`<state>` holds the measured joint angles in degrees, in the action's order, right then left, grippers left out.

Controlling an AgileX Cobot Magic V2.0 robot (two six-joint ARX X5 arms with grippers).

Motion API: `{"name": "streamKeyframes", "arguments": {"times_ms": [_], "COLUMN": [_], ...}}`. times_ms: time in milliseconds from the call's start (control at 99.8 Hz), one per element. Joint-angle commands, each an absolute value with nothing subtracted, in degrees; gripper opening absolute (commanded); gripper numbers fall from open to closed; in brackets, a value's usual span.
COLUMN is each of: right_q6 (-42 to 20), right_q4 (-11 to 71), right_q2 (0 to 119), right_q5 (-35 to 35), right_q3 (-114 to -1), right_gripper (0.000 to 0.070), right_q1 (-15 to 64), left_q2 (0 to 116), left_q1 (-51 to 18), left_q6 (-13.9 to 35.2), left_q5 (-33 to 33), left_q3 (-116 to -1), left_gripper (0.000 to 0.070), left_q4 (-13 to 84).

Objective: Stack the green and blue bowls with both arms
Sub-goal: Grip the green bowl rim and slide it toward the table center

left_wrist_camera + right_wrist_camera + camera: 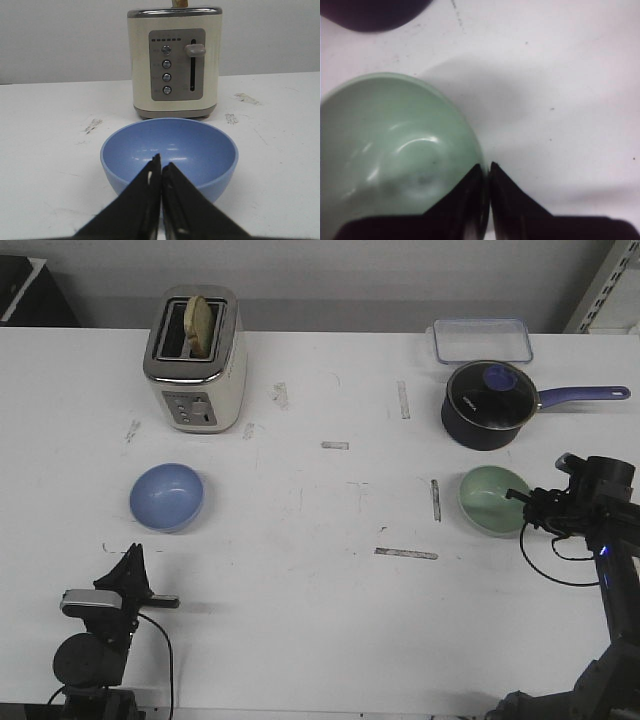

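1. On the near left of the white table [300,570] I see my left gripper [133,558], its fingers pressed together with only a hairline gap and nothing between them; the left wrist view [161,167] shows the tips meeting in front of the blue bowl.
2. Just beyond it sits the blue bowl [167,496] — upright, empty, apart from the gripper in the front view. From the left wrist camera the bowl [169,152] fills the middle ground with the toaster [174,62] straight behind it.
3. That cream toaster [196,365] stands far left, a slice of bread [201,324] sticking up from one slot.
4. Over on the right, the green bowl [493,500] rests upright and empty, near the table's right edge.
5. My right gripper [516,496] is at the bowl's right rim. In the right wrist view the fingers [460,200] are drawn nearly together at the rim of the green bowl [395,150] — I cannot tell whether they pinch the wall or merely sit against it.
6. Beyond the green bowl stands a dark saucepan [487,405] with a glass lid, its blue handle pointing right; a clear lidded container [481,340] lies farther back still.
7. Both bowls are well apart, one on each side of the table, with scuffed tape marks [405,553] between them.
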<state>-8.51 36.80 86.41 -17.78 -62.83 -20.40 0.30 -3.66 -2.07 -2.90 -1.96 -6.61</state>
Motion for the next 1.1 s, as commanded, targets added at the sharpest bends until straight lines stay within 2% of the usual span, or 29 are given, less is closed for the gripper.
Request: {"name": "streamKeyframes", "arguments": {"times_ms": [0,201,371,541,682,822,1093], "right_q6": [-8.99,-11.03,-14.13,-18.11,-21.96,-25.71,-33.36], "right_q4": [36.42,36.67,36.64,36.45,35.55,34.15,28.67], "right_q2": [86.80,82.83,79.22,78.30,78.85,79.53,83.88], "right_q5": [-17.74,-18.11,-17.96,-15.59,-5.74,1.10,2.59], "right_q3": [-64.07,-64.12,-64.12,-64.12,-64.12,-64.10,-64.10], "right_gripper": [0.0000,0.0000,0.0000,0.0000,0.0000,0.0000,0.0000], "right_q1": [-20.58,-19.99,-15.70,-5.52,5.54,14.94,25.76], "left_q2": [0.19,0.19,0.19,0.19,0.19,0.19,0.19], "left_q1": [-3.66,-3.66,-3.66,-3.66,-3.66,-3.66,-3.66], "left_q6": [-2.55,-2.55,-2.55,-2.55,-2.55,-2.55,-2.55], "left_q5": [-3.03,-3.03,-3.03,-3.03,-3.03,-3.03,-3.03], "left_q3": [-0.73,-0.73,-0.73,-0.73,-0.73,-0.73,-0.73], "left_gripper": [0.0002,0.0002,0.0002,0.0002,0.0002,0.0002,0.0002], "left_q4": [-7.38,-7.38,-7.38,-7.38,-7.38,-7.38,-7.38]}}
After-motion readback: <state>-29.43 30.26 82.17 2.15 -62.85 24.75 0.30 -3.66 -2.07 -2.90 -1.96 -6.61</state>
